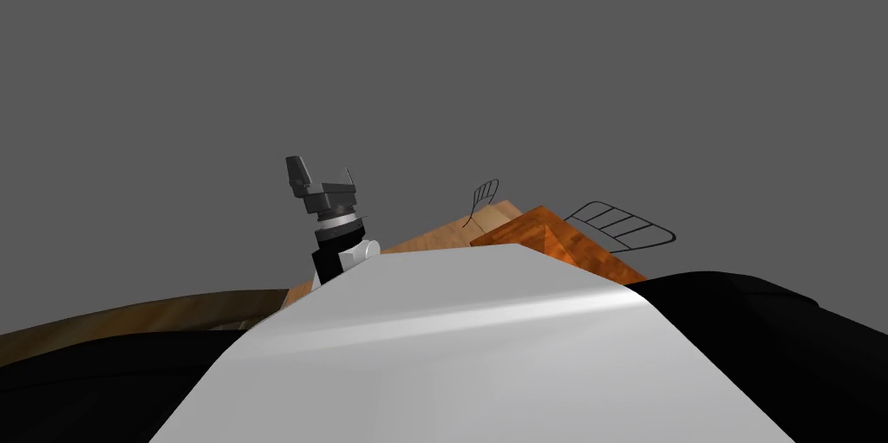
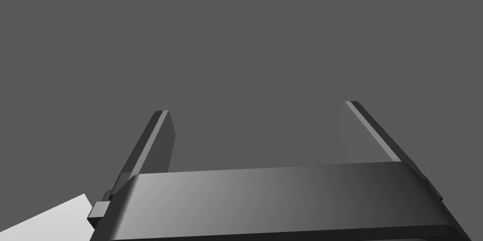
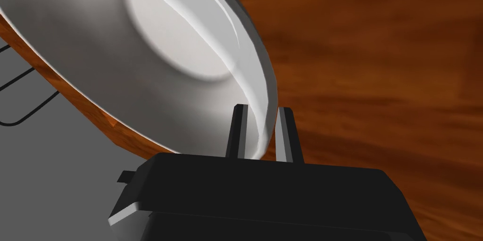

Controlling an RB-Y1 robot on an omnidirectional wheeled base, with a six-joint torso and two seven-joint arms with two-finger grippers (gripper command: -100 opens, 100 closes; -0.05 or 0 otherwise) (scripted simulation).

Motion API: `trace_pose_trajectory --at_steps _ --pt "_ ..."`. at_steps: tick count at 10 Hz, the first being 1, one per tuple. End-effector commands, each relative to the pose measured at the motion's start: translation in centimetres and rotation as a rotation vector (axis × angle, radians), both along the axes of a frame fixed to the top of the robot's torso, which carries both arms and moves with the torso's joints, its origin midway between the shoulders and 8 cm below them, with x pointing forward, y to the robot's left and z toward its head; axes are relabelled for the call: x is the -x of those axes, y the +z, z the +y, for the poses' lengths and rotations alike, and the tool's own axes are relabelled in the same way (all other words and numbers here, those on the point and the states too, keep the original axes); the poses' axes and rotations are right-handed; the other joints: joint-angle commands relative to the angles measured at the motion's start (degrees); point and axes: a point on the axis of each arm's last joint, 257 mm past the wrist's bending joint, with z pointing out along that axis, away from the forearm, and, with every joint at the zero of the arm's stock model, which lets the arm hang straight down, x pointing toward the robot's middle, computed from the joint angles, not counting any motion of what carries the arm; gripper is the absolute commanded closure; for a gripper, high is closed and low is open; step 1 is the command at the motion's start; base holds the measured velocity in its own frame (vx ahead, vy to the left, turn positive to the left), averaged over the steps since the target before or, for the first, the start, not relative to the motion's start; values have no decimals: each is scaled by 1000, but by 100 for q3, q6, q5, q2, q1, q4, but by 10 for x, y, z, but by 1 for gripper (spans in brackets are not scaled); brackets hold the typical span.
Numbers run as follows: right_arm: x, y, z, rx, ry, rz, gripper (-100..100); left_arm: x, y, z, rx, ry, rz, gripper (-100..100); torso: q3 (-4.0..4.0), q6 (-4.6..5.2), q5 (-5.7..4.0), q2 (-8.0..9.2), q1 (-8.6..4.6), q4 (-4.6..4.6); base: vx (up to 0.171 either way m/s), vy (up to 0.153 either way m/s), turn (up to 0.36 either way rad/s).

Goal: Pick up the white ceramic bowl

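Observation:
The white bowl (image 3: 179,49) lies close before my right hand, over the edge of a reddish-brown wooden table (image 3: 377,63). My right gripper (image 3: 262,107) is shut on the bowl's rim, with one finger inside the wall and the other outside it. I cannot tell whether the bowl rests on the table or hangs clear of it. My left gripper (image 1: 325,178) is raised in front of my chest and points up; its fingers (image 2: 160,134) stand wide apart and open, with nothing between them.
The corner of the orange-brown table (image 1: 555,243) and a paler wooden surface (image 1: 451,234) show just past my chest. Two dark wire chair backs (image 1: 624,225) (image 1: 484,195) stand beyond the table. Grey floor (image 3: 56,158) lies beside the table's edge.

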Motion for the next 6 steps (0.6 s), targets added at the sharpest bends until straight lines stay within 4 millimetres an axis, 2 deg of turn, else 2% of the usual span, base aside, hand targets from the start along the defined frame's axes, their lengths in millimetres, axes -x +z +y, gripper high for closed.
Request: trace_pose_trajectory --at_steps 1,3,6 --pt "5 4 -5 -2 3 0 100 0 0 0 0 0 0 0 0 0 0 0 0 0 18 17 -58" --pt "14 12 -17 -2 10 0 100 0 0 0 0 0 0 0 -3 6 5 -4 6 -3 33 32 -108" --pt "14 12 -17 -2 9 0 100 0 0 0 0 0 0 0 3 1 2 4 -2 3 4 3 -12"
